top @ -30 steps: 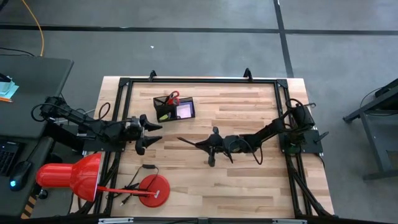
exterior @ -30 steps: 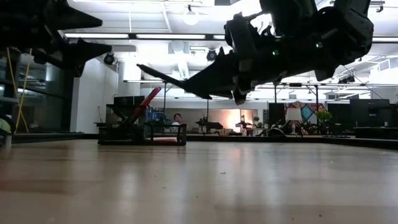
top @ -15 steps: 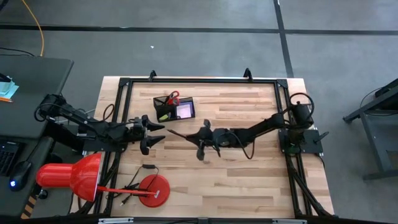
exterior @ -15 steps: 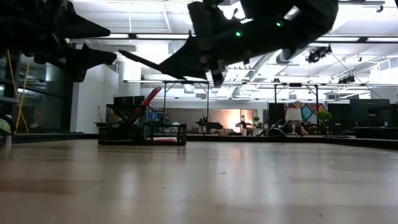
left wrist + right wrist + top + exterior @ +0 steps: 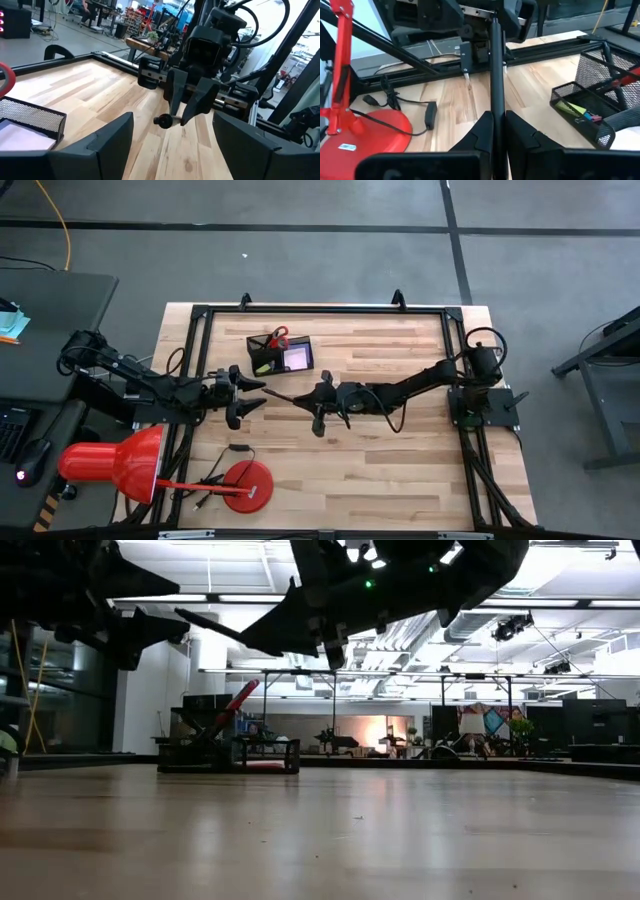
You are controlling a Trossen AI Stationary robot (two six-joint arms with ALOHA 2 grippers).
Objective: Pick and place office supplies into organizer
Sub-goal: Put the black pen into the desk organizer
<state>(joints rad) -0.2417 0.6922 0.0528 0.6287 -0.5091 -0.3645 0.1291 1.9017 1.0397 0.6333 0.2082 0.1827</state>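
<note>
The black pen (image 5: 285, 396) is pinched at one end by the right gripper (image 5: 316, 398), whose fingers are clamped tight on it; the free end sticks out level toward the left arm, above the wood and touching nothing. In the right wrist view the pen (image 5: 496, 75) runs straight out from between the closed fingers (image 5: 481, 132).

The organizer (image 5: 281, 352) stands on the table's far half, and the pen hangs on its near side, apart from its wall. Inside it, red-handled scissors (image 5: 279, 335) lean upright in the left compartment with a yellow piece (image 5: 264, 366) at the bottom, and a purple sticky pad (image 5: 297, 358) lies in the right one. Bare wood lies to the organizer's right and on its near side.

The left gripper (image 5: 243, 393) hangs near-left of the organizer, fingers spread and empty, just beyond the pen's tip without touching it. In the left wrist view the pen's end (image 5: 163, 121) faces its open fingers (image 5: 112, 142).

The red desk lamp (image 5: 130, 464) and its round base (image 5: 246, 485) sit at the table's near-left corner, well apart from the organizer. A black frame (image 5: 320, 310) runs along the table's edges.
</note>
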